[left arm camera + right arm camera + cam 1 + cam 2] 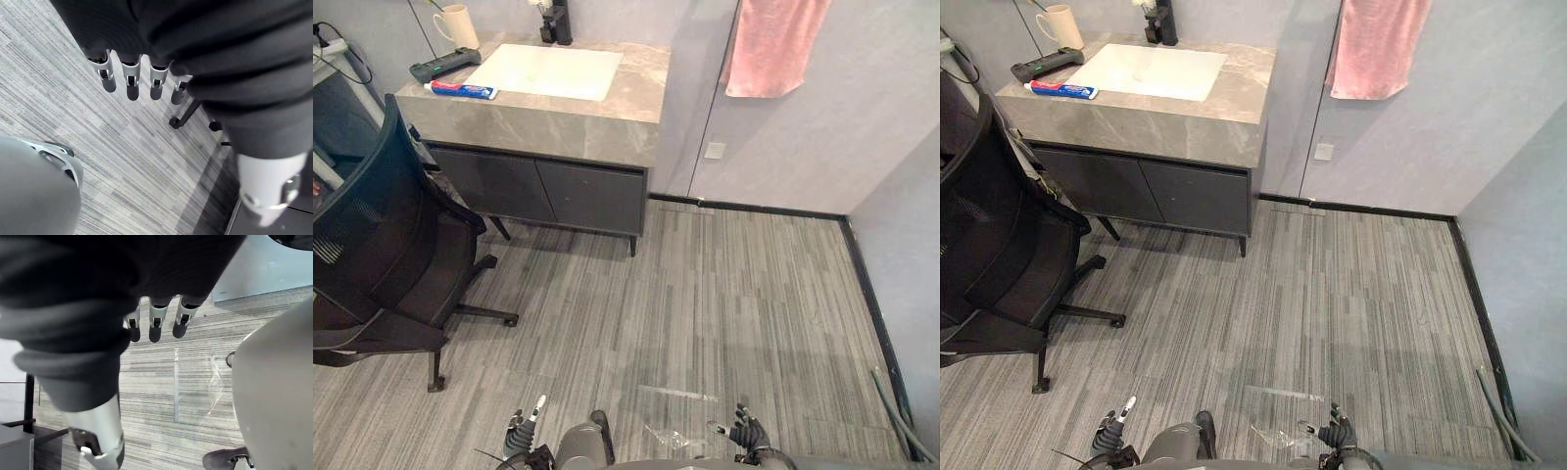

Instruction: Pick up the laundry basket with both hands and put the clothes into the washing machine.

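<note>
The laundry basket is in neither hand, and where it stands I cannot tell. The left hand hangs low over the floor, released. Its wrist view shows the fingers pointing straight down in a row, with nothing between them and the thumb. The right hand is likewise loose, its fingers straight and grasping nothing.

Under both hands lies the grey striped floor. Near the right hand, a crumpled scrap of clear film lies on it. The right wrist view shows this scrap plainly, while in the head views it is only a faint glint. The left wrist view shows the legs of the chair base. The head views show the black mesh chair itself at the robot's left, cut off by the edge.

Farther off stands a grey stone vanity with a white basin and a black tap. On its top are a cream mug, a toothpaste tube and a dark handheld device too small to identify. A pink towel hangs on the wall to the right, its top cut off.
</note>
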{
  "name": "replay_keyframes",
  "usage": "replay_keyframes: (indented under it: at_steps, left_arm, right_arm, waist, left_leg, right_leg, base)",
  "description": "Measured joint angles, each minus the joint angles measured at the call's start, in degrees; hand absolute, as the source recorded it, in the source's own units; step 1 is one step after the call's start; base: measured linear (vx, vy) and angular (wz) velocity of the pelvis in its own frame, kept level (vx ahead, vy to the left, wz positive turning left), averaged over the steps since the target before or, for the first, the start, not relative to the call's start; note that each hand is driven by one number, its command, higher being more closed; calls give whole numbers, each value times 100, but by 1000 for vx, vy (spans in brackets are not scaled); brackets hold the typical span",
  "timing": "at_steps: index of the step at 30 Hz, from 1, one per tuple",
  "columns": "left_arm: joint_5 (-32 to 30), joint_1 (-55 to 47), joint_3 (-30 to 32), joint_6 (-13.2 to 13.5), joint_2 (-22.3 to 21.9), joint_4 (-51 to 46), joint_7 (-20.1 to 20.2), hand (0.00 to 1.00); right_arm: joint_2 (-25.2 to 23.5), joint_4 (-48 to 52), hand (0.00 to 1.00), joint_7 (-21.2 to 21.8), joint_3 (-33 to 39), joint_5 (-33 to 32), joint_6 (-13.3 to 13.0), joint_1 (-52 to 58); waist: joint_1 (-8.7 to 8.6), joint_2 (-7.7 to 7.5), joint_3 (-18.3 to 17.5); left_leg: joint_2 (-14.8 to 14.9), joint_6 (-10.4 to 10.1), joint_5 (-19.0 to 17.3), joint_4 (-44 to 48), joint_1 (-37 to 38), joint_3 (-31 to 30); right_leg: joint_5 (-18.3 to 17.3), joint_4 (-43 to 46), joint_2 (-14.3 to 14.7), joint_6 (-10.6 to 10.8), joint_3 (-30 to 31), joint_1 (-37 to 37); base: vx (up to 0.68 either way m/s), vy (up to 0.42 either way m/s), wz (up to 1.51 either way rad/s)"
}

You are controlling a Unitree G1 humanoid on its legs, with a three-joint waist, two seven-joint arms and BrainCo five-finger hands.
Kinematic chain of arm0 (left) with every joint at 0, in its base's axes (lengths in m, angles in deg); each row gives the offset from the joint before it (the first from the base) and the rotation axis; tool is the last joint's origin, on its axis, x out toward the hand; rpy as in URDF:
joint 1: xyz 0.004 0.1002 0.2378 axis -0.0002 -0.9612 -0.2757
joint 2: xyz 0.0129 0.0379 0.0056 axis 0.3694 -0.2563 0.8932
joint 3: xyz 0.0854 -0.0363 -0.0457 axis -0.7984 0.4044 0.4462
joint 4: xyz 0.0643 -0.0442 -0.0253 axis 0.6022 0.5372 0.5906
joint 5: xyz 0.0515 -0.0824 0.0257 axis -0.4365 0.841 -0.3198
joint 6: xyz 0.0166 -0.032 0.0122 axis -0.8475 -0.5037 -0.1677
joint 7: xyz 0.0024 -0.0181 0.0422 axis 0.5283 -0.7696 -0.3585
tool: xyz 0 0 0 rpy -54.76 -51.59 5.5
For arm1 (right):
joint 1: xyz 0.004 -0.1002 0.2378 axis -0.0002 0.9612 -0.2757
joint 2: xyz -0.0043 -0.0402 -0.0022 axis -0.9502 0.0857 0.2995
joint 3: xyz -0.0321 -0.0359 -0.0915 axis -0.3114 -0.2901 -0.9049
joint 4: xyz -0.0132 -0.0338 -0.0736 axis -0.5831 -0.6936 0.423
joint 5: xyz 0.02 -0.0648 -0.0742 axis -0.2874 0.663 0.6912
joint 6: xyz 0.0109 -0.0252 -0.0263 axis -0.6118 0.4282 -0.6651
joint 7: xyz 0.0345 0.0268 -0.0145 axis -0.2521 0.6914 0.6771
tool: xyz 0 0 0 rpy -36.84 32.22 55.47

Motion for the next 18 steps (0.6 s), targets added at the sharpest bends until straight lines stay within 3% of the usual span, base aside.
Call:
replay_keyframes:
  at_steps: [2,3,4,5,7,9,10,11,12,14,17,18]
  left_arm:
    - [7,35,-27,-8,-78,10,39,0]
    - [2,38,-84,-30,-55,10,41,0]
    - [-2,22,-225,-54,38,9,44,0]
    - [-7,-7,-409,-92,154,4,56,0]
    - [-43,-30,-553,-110,286,-4,71,0]
    - [-195,-1,-705,-98,332,-9,157,0]
    - [-196,47,-780,-96,336,-8,167,0]
    - [-196,82,-853,-92,349,-13,169,0]
    - [-186,112,-1007,-76,469,-21,182,0]
    - [-102,163,-1080,-80,274,2,340,0]
    - [38,192,-1079,-74,134,11,426,0]
    - [39,223,-1072,-57,153,17,425,0]
  right_arm:
    - [22,-88,0,3,130,1,22,-35]
    - [21,-73,0,17,120,-6,21,-46]
    - [24,-22,0,21,72,-4,22,-106]
    - [23,23,0,25,-89,13,22,-179]
    - [48,39,0,25,-284,135,23,-201]
    - [112,62,0,34,-623,257,24,-319]
    - [117,93,0,34,-651,286,25,-344]
    - [112,96,0,36,-682,302,26,-363]
    - [97,94,0,35,-723,379,31,-341]
    - [257,61,0,25,-707,391,77,-324]
    - [408,5,0,47,-685,395,102,-326]
    - [423,-49,0,60,-623,400,106,-321]
  waist:
    - [72,22,-27]
    - [57,8,-22]
    - [-15,-31,17]
    - [-119,-61,70]
    - [-192,-148,33]
    - [-228,-87,7]
    - [-235,-60,16]
    - [-245,-69,11]
    - [-259,-187,-27]
    - [-283,58,-60]
    - [-304,349,-224]
    - [-311,344,-226]
  left_leg:
    - [-59,13,-439,28,90,121]
    - [-93,22,-443,-63,184,186]
    - [-169,25,-445,-226,417,314]
    - [-247,41,-456,-361,675,411]
    - [-257,73,-398,-549,1011,595]
    - [-40,-49,-301,-781,1262,796]
    - [22,-83,-281,-792,1249,823]
    - [37,-140,-244,-789,1243,832]
    - [-33,-193,-214,-827,1254,825]
    - [138,-425,-90,-1009,1389,700]
    - [278,-563,203,-1664,1606,640]
    - [284,-588,382,-1884,1725,561]
  right_leg:
    - [-309,910,-125,38,215,-416]
    - [-374,1461,-205,17,264,-687]
    - [-317,2685,-361,-45,291,-1284]
    - [-122,3551,-514,-100,323,-1662]
    - [-202,3995,-620,-193,182,-1827]
    - [-637,3233,-456,-196,-455,-1991]
    - [-617,2871,-372,-186,-518,-2034]
    - [-504,2437,-314,-168,-530,-2044]
    - [272,1620,-213,-201,-417,-2002]
    - [467,1355,64,-356,-386,-1798]
    - [749,606,446,-445,-430,-1539]
    - [905,224,546,-471,-443,-1310]
  base:
    - [101,138,-47]
    - [105,83,-49]
    - [92,53,-36]
    - [148,52,-37]
    - [159,-19,-31]
    - [205,-136,-50]
    - [158,-141,-35]
    - [132,-134,-14]
    - [172,-168,-7]
    - [182,-178,-20]
    - [145,-152,-26]
    - [102,-106,-6]
